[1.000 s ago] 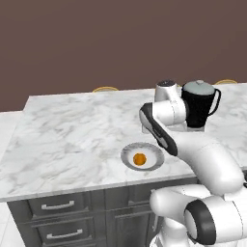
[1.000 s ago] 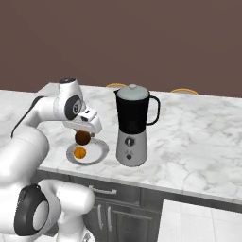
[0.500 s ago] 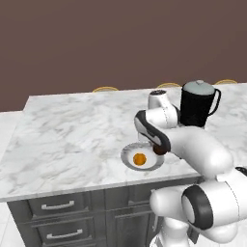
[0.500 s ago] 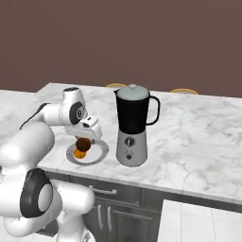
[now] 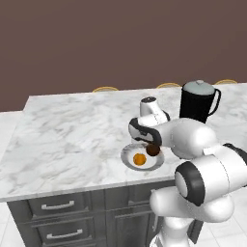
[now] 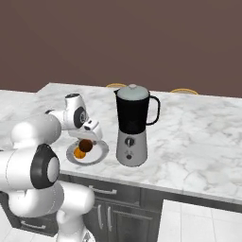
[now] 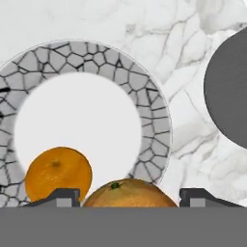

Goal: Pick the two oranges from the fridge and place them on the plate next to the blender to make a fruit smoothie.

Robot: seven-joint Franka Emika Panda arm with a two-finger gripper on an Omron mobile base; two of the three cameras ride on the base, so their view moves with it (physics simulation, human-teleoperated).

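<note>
Hand view: your gripper (image 7: 129,194) pinches the second orange (image 7: 128,193) over the plate (image 7: 154,120), beside the first orange (image 7: 58,172). Step: final placing. Next: you lower, spread jaws.

Two small round fruits (one bright orange, one darker and brownish), one cracked-pattern off-white plate (image 7: 149,111), one black-jug blender (image 6: 133,125), one marble counter (image 5: 72,135).

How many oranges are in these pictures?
2. One orange lies on the plate. The other orange is between the gripper fingers, low over the plate beside the first.
</note>
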